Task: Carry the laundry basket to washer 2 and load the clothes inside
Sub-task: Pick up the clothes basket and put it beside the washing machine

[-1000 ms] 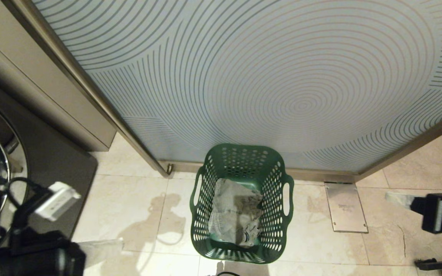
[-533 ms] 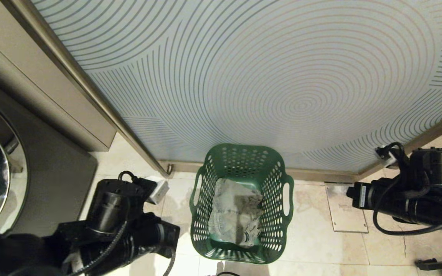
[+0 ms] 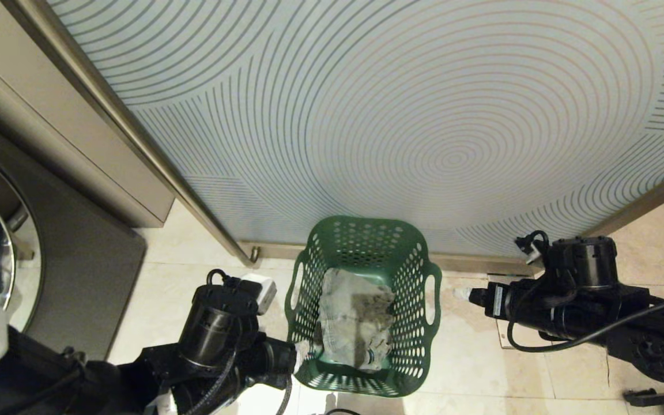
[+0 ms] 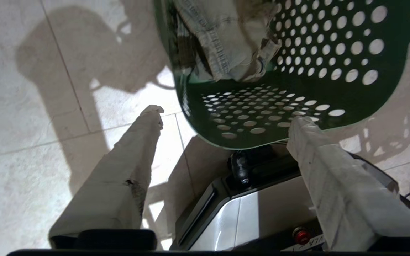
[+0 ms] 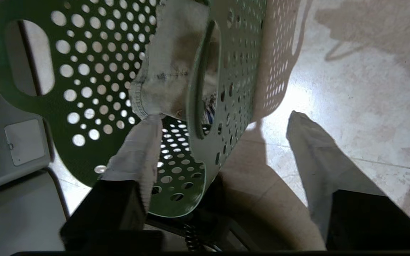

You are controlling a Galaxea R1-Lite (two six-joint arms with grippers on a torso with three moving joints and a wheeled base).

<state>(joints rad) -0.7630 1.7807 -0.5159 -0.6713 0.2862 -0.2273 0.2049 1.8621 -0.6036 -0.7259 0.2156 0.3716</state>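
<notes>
The green laundry basket stands on the tiled floor against a glass panel, with the grey-beige clothes lying crumpled in it. My left gripper is at the basket's near left corner. In the left wrist view that gripper is open, and the basket's corner rim lies between its white-wrapped fingers. My right gripper is open a little to the right of the basket's right handle. Seen from the right wrist, the basket's wall shows between the fingers. A dark grey washer with a chrome door rim is at the left edge; its label is out of view.
A frosted glass panel with ring lines rises right behind the basket. A beige cabinet stands beside the washer. A metal floor plate lies under my right arm. My own base sits just in front of the basket.
Both arms have swung in from the picture's edges toward the basket, the left to its near left corner, the right toward its right handle. The basket and clothes have not moved.
</notes>
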